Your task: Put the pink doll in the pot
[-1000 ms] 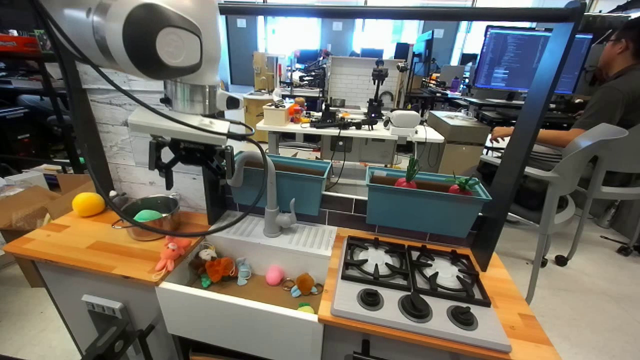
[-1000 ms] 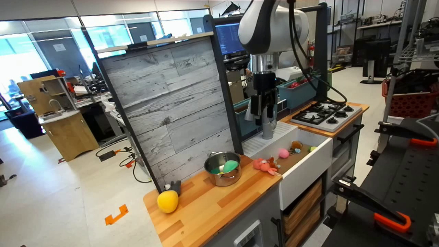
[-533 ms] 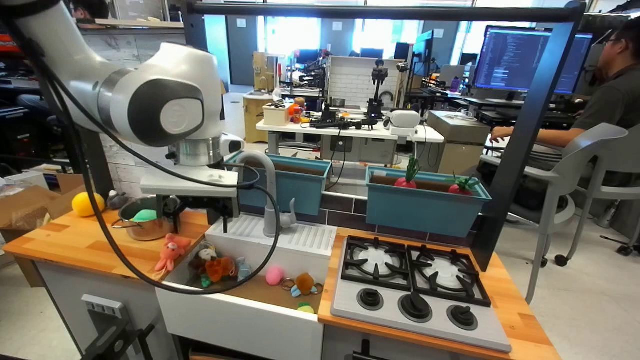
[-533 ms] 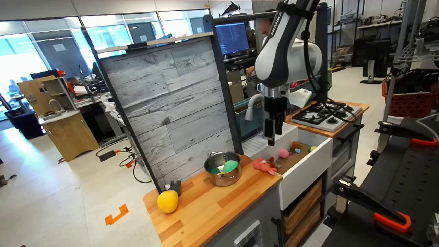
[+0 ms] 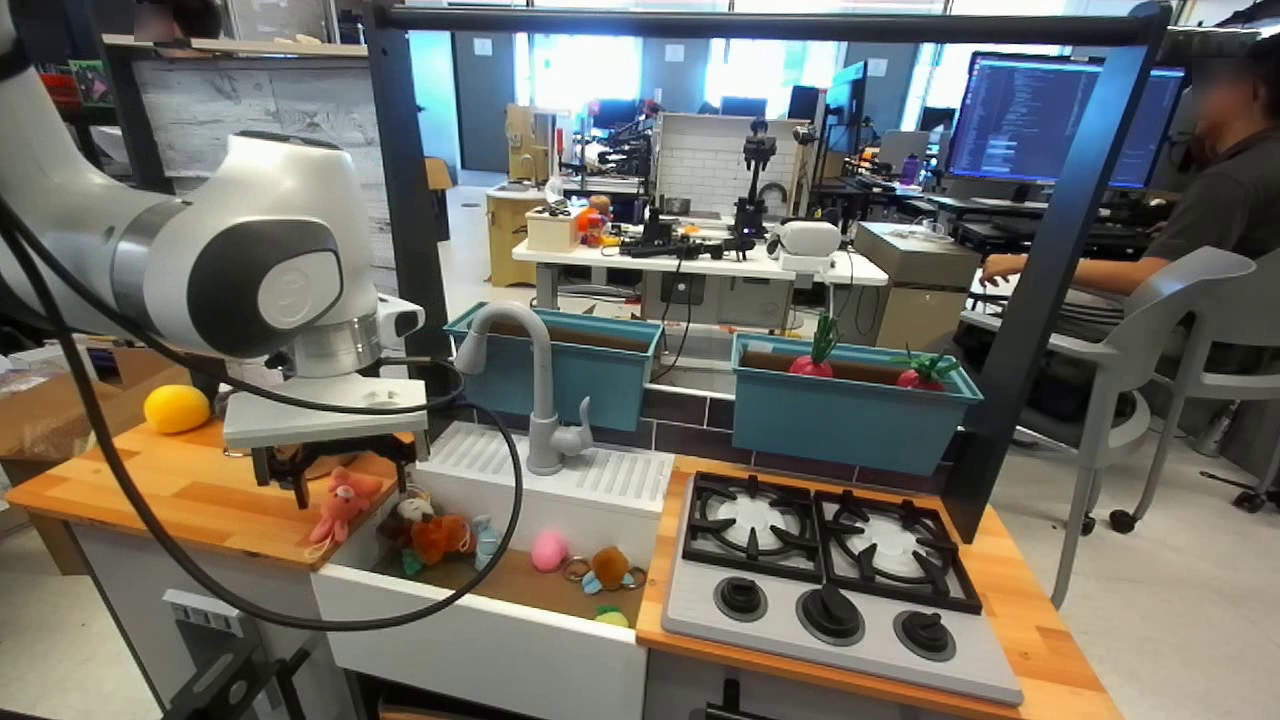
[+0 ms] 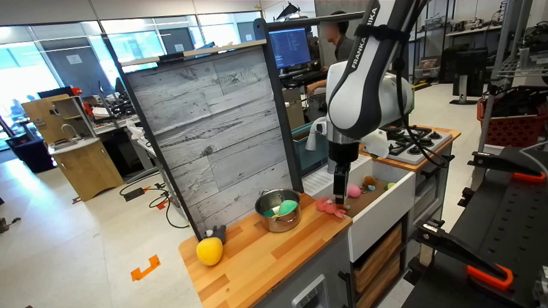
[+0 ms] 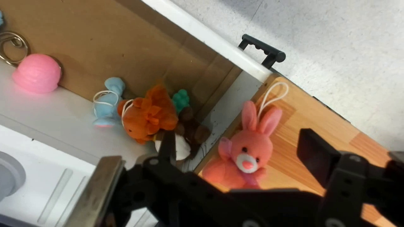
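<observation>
The Robotiq gripper point(image 7: 239, 147) hangs over the pink plush rabbit point(image 7: 251, 148), spread wide, presumably to straddle it before grasping.

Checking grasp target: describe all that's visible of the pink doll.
The pink doll is a plush-looking rabbit with long ears, dark eyes, white muzzle, pink nose, a thin ribbon under its chin and a white cord loop by its ears. It lies face up on the wooden counter, at the edge beside the sink, ears toward the counter's front. The gripper is over it, jaws apart; no contact shows in the wrist view, where the gripper hides its lower end.
</observation>
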